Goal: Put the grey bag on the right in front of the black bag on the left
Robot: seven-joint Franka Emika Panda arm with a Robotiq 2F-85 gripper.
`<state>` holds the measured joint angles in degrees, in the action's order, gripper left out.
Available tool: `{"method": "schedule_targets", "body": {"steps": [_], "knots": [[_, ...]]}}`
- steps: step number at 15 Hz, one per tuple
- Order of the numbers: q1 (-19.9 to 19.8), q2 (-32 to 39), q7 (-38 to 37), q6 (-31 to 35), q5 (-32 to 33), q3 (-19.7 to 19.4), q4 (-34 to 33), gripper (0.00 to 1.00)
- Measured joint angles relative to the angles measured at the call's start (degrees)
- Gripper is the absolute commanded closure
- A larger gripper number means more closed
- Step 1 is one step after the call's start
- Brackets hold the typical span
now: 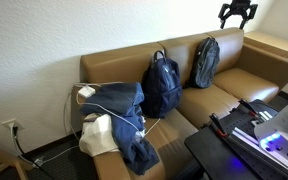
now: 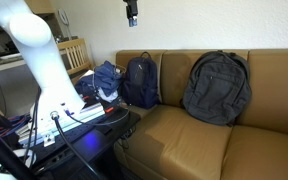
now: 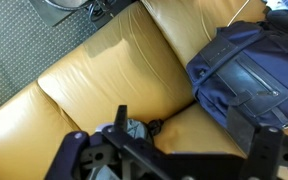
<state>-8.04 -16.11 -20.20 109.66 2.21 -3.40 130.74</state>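
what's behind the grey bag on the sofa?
Only the sofa's tan backrest shows behind the grey bag, which stands on the seat cushion. Whatever sits between bag and backrest is covered.

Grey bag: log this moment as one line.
gripper: open, empty, high above tan leather couch | grey fabric backpack: leaning on backrest, untouched | black backpack: upright beside it

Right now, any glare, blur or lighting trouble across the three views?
In an exterior view, a blue-violet glow flares over the black equipment table; the grey fabric backpack is evenly lit. In an exterior view, the close white robot arm looks washed out. In the wrist view, the dark tool is blurred, the tan leather sofa glossy.
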Motion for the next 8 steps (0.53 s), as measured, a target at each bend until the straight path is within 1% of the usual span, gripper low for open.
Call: {"method": "schedule_targets", "body": {"steps": [1, 3, 4, 5, 8], "knots": [[0.2, -0.5, -0.1, 0.0, 0.0, 0.3, 0.2, 0.00], [0.0, -0.3, -2.3, 2.0, 2.9, 0.3, 0.4, 0.00], [-0.4, 0.9, -4.9, 5.4, 4.5, 0.1, 0.5, 0.00], [-1.1, 2.9, -7.1, 10.1, 5.6, -0.3, 0.4, 0.00], [-3.4, 12.1, -13.3, 24.2, 7.8, -2.5, -2.5, 0.00]]}}
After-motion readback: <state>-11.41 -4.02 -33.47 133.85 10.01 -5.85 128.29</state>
